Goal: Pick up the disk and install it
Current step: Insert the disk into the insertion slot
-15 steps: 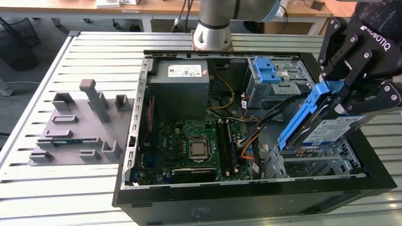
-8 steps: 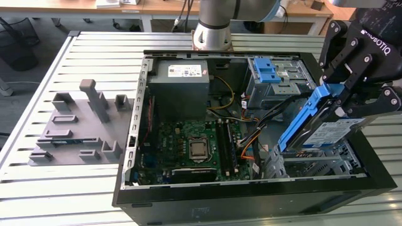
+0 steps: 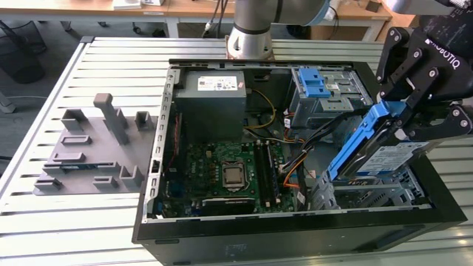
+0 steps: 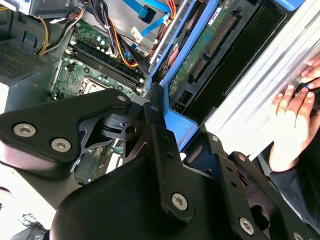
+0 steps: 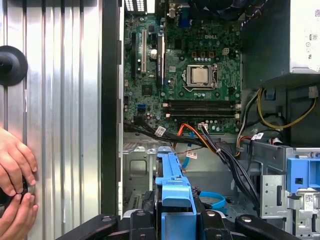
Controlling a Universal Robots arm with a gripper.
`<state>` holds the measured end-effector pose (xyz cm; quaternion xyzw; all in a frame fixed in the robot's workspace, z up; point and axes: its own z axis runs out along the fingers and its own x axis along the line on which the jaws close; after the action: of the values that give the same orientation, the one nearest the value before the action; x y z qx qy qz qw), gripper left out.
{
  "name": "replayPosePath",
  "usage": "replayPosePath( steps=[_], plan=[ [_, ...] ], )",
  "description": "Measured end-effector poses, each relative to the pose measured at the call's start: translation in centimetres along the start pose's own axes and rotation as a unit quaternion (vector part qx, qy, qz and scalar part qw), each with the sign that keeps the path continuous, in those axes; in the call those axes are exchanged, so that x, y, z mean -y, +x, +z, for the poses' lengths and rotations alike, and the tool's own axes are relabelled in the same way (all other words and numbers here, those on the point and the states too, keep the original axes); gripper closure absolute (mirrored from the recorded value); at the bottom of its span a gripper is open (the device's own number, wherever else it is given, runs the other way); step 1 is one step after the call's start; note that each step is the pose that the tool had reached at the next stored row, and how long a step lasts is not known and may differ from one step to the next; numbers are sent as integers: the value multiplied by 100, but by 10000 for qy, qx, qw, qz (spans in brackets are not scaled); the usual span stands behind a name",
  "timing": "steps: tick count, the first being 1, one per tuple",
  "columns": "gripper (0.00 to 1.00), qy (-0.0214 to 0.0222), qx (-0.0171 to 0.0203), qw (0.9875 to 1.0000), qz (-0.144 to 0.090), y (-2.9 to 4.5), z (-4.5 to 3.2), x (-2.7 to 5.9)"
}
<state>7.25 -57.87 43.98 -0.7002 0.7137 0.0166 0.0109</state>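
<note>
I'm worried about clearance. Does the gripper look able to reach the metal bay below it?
Probably yes: the gripper holds the disk tilted over the bay, and the cables run beside it.

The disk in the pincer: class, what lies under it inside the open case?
Under the tilted disk, gripped by the pincer, an open grey metal bay sits in the computer case. The disk covers part of the bay's interior, so what lies there cannot be seen.

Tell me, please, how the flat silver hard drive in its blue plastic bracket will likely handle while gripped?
The silver hard drive probably stays rigid: it hangs tilted from the black gripper without sagging. Its blue plastic bracket looks thin and smooth, so it may flex or slip. A metal slab, it is likely dense for its size.
</note>
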Motion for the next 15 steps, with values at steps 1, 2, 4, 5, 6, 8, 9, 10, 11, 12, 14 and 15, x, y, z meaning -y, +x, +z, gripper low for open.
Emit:
replayPosePath(
  steps=[1, 2, 4, 5, 6, 8, 9, 10, 11, 12, 14, 15],
  plan=[
    [64, 0, 0, 10000, 2, 2, 2, 0],
    [64, 0, 0, 10000, 4, 3, 4, 0],
    [64, 0, 0, 10000, 7, 6, 9, 0],
    [64, 0, 0, 10000, 8, 9, 14, 0],
    [64, 0, 0, 10000, 8, 11, 18, 1],
    [64, 0, -1, 10000, 8, 12, 27, 1],
    [64, 0, -1, 10000, 8, 13, 32, 1],
    [64, 0, 0, 10000, 8, 14, 38, 1],
    [64, 0, 1, 10000, 8, 15, 45, 1],
    [64, 0, 0, 10000, 8, 16, 50, 1],
    [64, 0, 0, 10000, 8, 17, 61, 1],
    [64, 0, 0, 10000, 8, 17, 66, 2]
  ],
)
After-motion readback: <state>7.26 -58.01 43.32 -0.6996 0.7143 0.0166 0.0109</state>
